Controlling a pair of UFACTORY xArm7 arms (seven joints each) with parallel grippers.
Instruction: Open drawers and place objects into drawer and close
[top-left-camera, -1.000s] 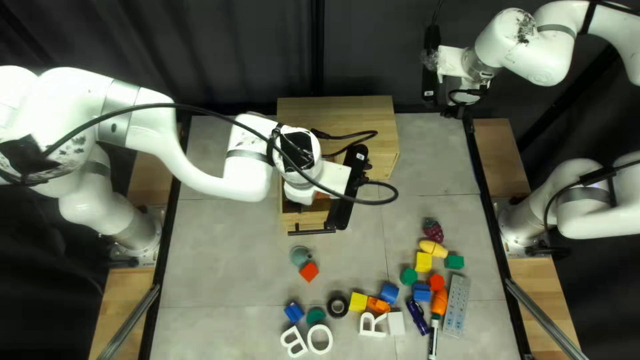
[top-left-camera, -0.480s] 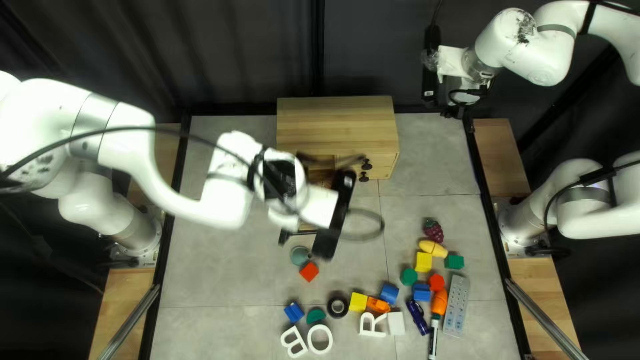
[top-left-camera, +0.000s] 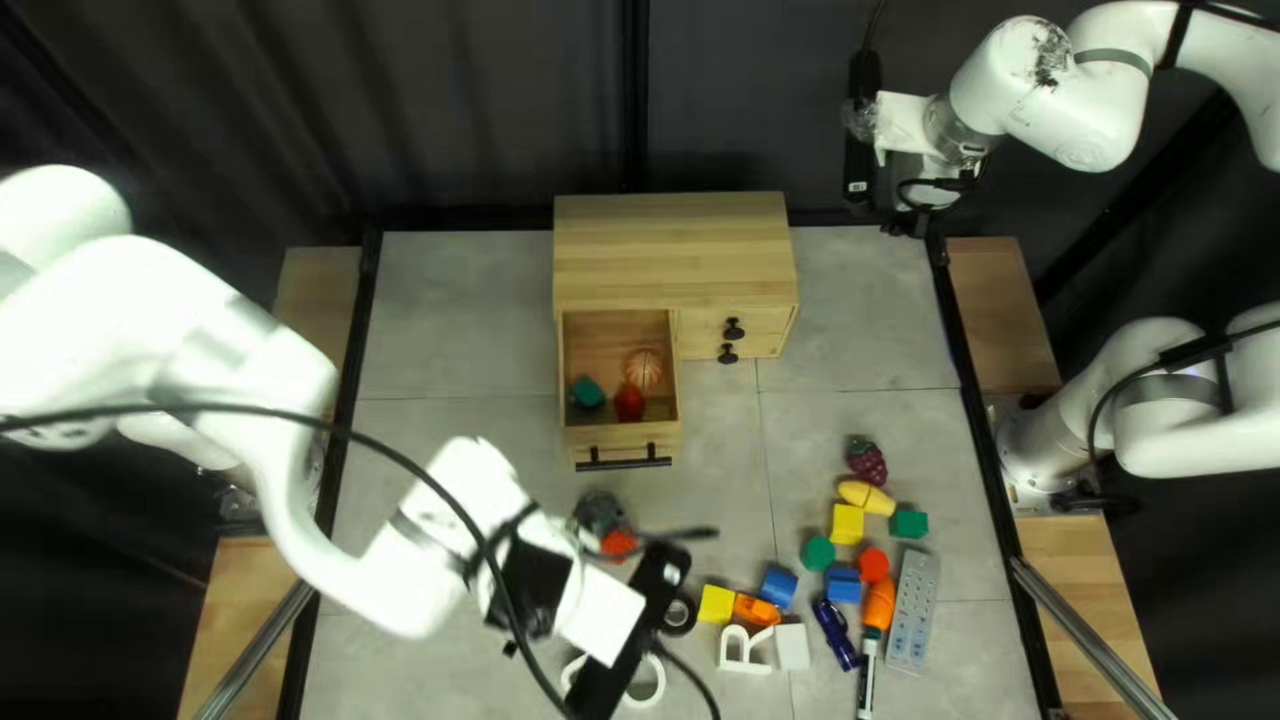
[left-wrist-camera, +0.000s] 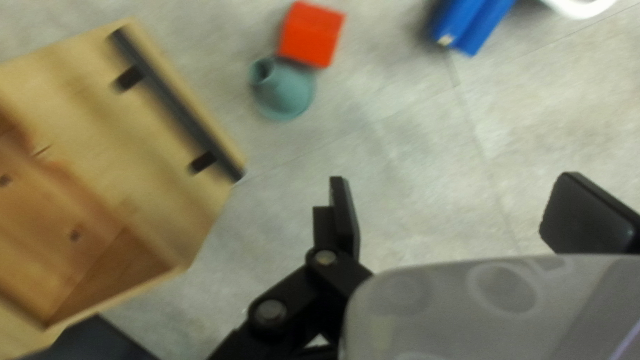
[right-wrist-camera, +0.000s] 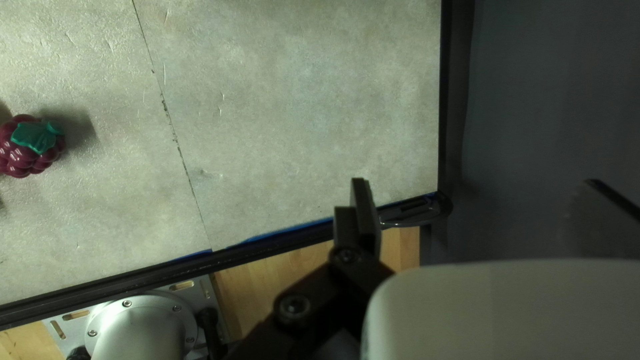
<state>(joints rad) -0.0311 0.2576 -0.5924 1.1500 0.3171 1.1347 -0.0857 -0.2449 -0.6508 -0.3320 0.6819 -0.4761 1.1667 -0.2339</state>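
Observation:
Below the drawer in the top left view is my left gripper (top-left-camera: 634,620), over the letters. Seen from its own wrist, the left gripper (left-wrist-camera: 450,200) is open, with bare table between its fingers. The wooden cabinet (top-left-camera: 674,247) has its left drawer (top-left-camera: 622,436) pulled out, holding a green block (top-left-camera: 586,391), a red object (top-left-camera: 628,403) and an orange ball (top-left-camera: 643,368). A teal cone (left-wrist-camera: 287,90) touches a red block (left-wrist-camera: 311,33) in front of the drawer handle (left-wrist-camera: 177,107). My right gripper (top-left-camera: 863,134) hangs beyond the far right corner; its wrist view shows the right gripper (right-wrist-camera: 477,207) open.
Yellow (top-left-camera: 716,604) and blue (top-left-camera: 779,587) blocks, a black tape roll (top-left-camera: 679,615) and a white letter R (top-left-camera: 743,650) lie near the front. At the right are a raspberry (top-left-camera: 867,463), a corn-like piece (top-left-camera: 868,498), a grey power strip (top-left-camera: 914,611) and several small blocks.
My left arm has swung from over the drawer toward the table's near edge, uncovering the drawer's contents. The right arm and the cabinet have stayed still.

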